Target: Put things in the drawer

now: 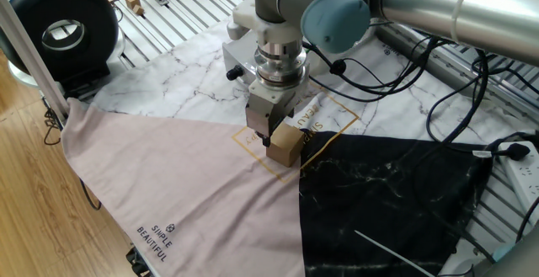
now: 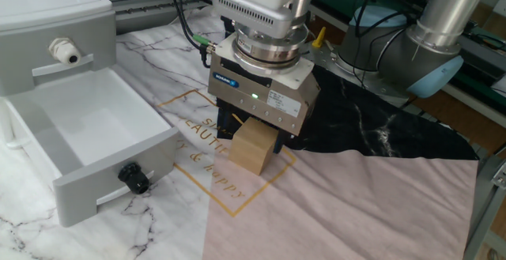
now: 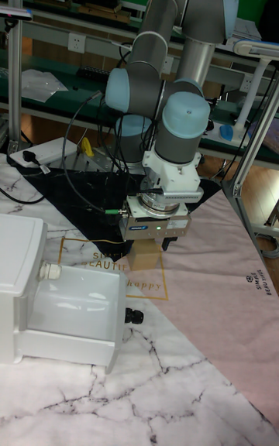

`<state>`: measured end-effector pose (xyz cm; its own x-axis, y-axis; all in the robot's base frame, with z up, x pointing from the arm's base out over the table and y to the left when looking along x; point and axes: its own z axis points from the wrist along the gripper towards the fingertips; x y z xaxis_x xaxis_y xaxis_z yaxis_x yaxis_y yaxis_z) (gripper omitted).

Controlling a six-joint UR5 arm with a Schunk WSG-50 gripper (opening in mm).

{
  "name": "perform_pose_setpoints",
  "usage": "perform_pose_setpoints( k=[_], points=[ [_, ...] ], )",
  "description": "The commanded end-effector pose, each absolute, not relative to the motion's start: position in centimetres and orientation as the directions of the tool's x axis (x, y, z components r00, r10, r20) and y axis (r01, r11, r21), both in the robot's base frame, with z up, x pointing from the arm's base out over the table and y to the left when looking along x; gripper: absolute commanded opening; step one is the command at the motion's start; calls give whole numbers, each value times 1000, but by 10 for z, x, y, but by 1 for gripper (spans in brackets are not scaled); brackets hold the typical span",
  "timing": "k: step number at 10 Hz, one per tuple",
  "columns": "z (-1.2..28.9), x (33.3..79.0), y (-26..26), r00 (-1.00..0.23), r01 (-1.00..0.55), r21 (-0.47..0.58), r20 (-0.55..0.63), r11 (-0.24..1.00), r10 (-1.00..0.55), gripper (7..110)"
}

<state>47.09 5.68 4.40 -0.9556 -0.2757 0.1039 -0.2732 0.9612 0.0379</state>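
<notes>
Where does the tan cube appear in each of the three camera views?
One fixed view: cube centre, under the gripper.
Other fixed view: cube centre, right of the open drawer.
Tall fixed view: mostly visible below the gripper.
Shared landmark: gold-printed square.

Table point(image 1: 160, 12) of metal slats, upper left of frame; patchwork cloth point(image 1: 168, 167) in marble, pink, black over it. Tan cube point(image 2: 253, 148) mid-cloth, white drawer point(image 2: 87, 141) at left.
</notes>
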Motion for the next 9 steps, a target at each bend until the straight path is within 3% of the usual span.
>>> perform_pose_setpoints(
  k=[1, 6, 9],
  points=[
    [48, 454, 63, -946, -267, 87, 164, 960, -279, 66],
    [47, 456, 52, -947, -274, 41, 166, 961, -277, 66],
    [46, 461, 62, -954, -260, 73, 136, 963, -268, 66]
  ],
)
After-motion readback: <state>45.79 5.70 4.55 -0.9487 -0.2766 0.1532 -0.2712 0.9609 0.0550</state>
